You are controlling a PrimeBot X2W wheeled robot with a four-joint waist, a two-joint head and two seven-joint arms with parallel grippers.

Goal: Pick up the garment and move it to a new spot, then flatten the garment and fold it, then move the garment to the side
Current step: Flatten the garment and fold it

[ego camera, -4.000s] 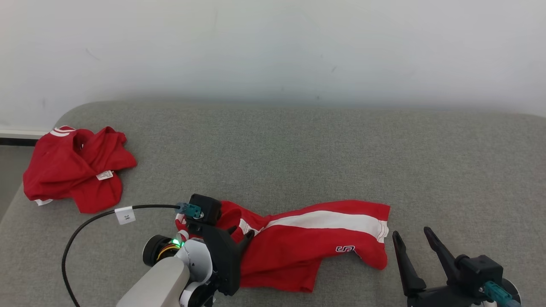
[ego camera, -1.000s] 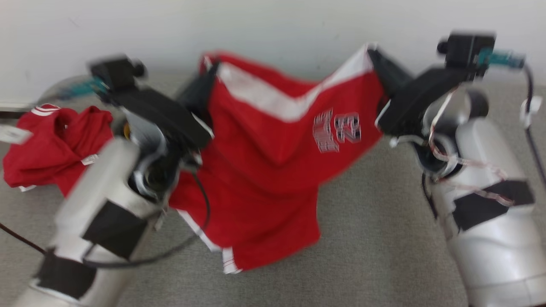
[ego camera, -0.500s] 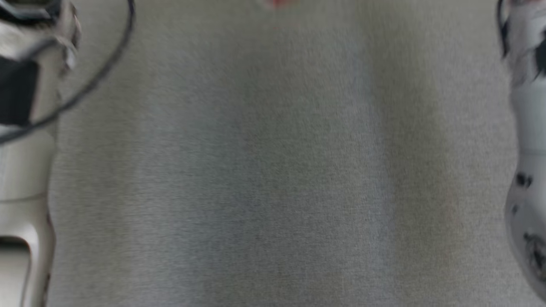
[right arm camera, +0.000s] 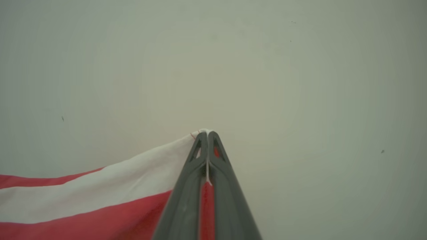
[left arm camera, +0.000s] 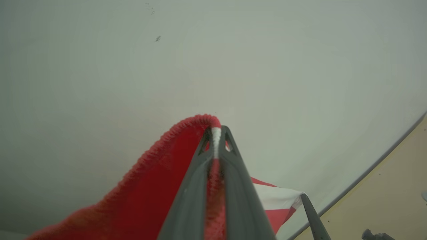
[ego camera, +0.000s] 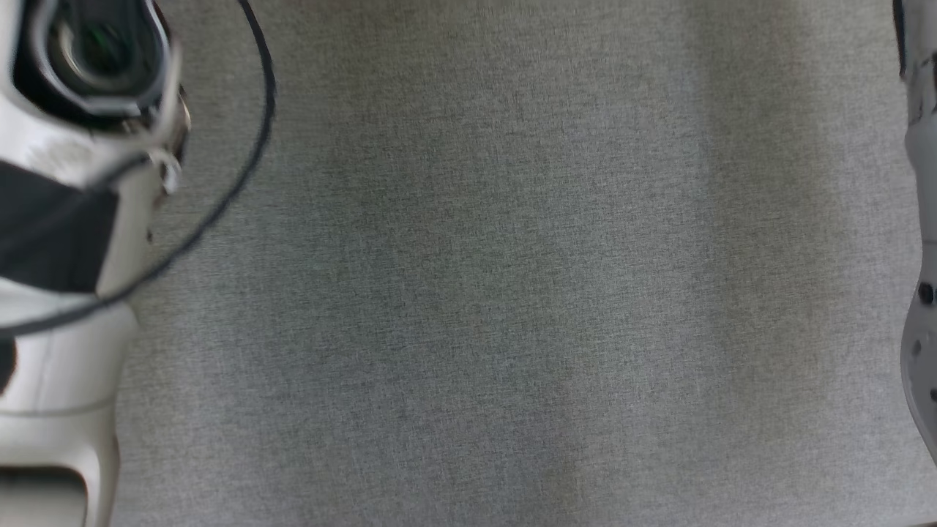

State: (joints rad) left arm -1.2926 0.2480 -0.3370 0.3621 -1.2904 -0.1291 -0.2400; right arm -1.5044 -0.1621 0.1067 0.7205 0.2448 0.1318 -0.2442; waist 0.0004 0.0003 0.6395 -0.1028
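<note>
The left gripper (left arm camera: pixel 216 131) is pressed together on a ribbed hem of the red garment (left arm camera: pixel 156 196), a thin white strip of cloth pinched between its tips. The fabric falls away toward the lower left of the left wrist view and is cut off at the frame's bottom. The right gripper (right arm camera: pixel 207 134) is clamped on the corner of the garment's white stripe (right arm camera: pixel 110 186), which stretches away taut. Both ends hang in front of a pale wall (left arm camera: pixel 233 60), so the garment is lifted, not lying down. Below, the grey upholstered surface (ego camera: pixel 498 293) is flanked by the left forearm (ego camera: pixel 58 329), the right forearm (ego camera: pixel 921 351) and a looping black cable (ego camera: pixel 252 165), all slightly blurred.
</note>
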